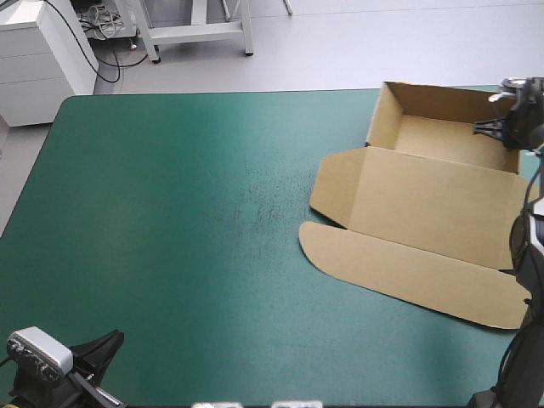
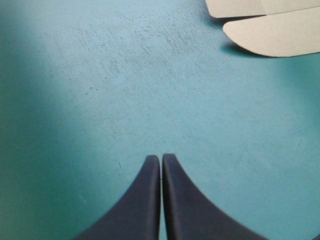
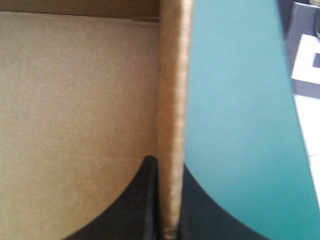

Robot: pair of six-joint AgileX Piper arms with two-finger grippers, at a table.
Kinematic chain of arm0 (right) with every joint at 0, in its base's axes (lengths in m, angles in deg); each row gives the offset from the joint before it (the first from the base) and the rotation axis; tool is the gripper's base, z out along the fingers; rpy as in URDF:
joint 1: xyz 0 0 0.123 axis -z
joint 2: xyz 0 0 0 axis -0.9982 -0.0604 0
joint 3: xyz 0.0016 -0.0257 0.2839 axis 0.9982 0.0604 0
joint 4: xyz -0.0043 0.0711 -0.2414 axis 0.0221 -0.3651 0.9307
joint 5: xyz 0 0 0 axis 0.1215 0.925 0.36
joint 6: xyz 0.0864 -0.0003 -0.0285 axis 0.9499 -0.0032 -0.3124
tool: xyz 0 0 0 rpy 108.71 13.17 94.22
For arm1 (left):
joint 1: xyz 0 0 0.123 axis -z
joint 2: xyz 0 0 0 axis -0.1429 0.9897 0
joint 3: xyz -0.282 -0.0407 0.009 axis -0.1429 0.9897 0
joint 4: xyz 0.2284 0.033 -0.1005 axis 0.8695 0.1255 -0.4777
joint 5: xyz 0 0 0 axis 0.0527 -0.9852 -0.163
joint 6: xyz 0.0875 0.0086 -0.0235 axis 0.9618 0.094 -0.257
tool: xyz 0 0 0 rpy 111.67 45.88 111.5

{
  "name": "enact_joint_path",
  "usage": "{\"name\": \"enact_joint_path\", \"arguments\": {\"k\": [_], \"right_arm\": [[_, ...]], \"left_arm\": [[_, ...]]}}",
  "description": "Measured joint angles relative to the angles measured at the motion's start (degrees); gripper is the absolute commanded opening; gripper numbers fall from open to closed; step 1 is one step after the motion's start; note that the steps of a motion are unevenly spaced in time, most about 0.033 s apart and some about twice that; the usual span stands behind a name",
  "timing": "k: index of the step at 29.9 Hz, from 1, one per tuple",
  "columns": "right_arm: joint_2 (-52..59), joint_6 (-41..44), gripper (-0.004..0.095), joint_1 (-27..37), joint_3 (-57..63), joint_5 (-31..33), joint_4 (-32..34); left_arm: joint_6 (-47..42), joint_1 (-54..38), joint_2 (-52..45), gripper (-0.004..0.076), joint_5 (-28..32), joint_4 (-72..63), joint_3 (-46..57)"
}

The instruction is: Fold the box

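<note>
Jaws on both arms are the same deal: two broad black fingers (image 2: 142, 205), smooth, matte, curved like fins with narrow rounded tips. Right arm (image 1: 534, 263) is dark with grey metal bits.

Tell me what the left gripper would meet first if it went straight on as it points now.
Probably nothing: ahead of the shut left gripper lies only bare teal-green cover, as far as its wrist view shows. The box lies to one side of that line.

A lab — white drawer cabinet (image 1: 38, 59), loose floor cables (image 1: 100, 21)
</note>
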Motion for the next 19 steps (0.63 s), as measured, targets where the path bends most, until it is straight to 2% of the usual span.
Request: {"name": "enact_joint_path", "arguments": {"k": [3,8,19], "right_arm": [[-0.49,0.0,-0.0022,5.23,0.0,-0.08,-0.07],[-2.15,-0.11,-0.0022,9.96,0.0,-0.5,-2.14],[-4.75,0.13,-0.0005,11.26,-0.69,-0.7,-3.46]], "left_arm": [[0.0,0.0,0.0,-0.0008,0.0,0.0,0.0],[-0.24,0.0,0.0,-0.0008,0.16,0.15,0.0],[-0.24,0.0,0.0,-0.0008,0.33,0.15,0.0]]}}
